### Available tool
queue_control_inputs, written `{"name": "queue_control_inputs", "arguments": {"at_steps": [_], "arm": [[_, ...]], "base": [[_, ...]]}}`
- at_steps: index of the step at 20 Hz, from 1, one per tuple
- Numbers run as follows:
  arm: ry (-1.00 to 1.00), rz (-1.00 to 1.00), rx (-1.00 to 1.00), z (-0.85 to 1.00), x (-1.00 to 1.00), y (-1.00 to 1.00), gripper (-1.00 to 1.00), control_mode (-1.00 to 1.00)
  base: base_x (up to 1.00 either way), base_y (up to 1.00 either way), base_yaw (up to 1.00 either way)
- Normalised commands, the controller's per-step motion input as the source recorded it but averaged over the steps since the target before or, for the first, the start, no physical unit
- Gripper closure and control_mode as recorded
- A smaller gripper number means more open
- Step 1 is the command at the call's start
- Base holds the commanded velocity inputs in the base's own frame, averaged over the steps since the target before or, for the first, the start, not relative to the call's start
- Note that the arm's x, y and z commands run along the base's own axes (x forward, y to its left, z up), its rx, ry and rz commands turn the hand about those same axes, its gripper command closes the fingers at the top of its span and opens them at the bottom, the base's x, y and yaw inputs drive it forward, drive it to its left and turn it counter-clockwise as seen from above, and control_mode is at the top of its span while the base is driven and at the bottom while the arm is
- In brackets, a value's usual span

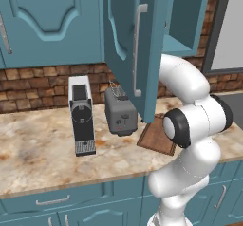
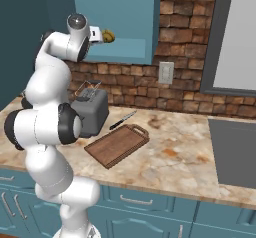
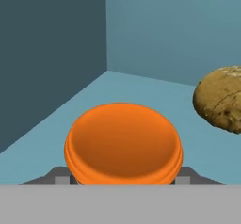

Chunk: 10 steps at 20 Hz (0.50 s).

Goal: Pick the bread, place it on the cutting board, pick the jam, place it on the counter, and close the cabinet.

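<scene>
Two task items sit on the cabinet (image 2: 125, 12) shelf: jam (image 3: 123, 143) and bread (image 3: 220, 98). Hand view: the orange jam jar is dead centre, right between the tool (image 3: 123, 178) tips, which flank its base at 8 and 4 o'clock. The tips look close against the jar sides, but I cannot tell if they are actually clamped on it or just beside it. The bread lies at 2 o'clock from the jam, apart from it, on the same teal shelf floor. The cabinet's back wall and side wall meet in the corner at 11 o'clock.

Right base view: the arm reaches up into the open cabinet, with the bread (image 2: 108, 36) visible just past the wrist. The cutting board (image 2: 117, 144) lies flat on the counter (image 2: 180, 157), bare, handle end toward the wall. A knife (image 2: 123, 120) lies just beyond the board at its 12 o'clock. A grey toaster (image 2: 91, 111) stands at 10 o'clock from the board.

Left base view: the cabinet door (image 1: 130, 44) hangs wide open, its silver bar handle (image 1: 137, 49) facing the camera. A coffee machine (image 1: 81, 116) stands at 9 o'clock from the toaster (image 1: 120, 110). The board (image 1: 156, 137) is partly hidden behind the arm.
</scene>
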Motion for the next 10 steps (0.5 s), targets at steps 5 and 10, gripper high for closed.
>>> {"name": "queue_control_inputs", "arguments": {"at_steps": [5,10], "arm": [[0.0,0.01,0.0,0.0,0.0,0.0,1.0,-1.0],[0.0,0.01,0.0,0.0,0.0,0.0,1.0,-1.0]], "base": [[0.0,0.0,0.0],[0.0,0.0,0.0]]}}
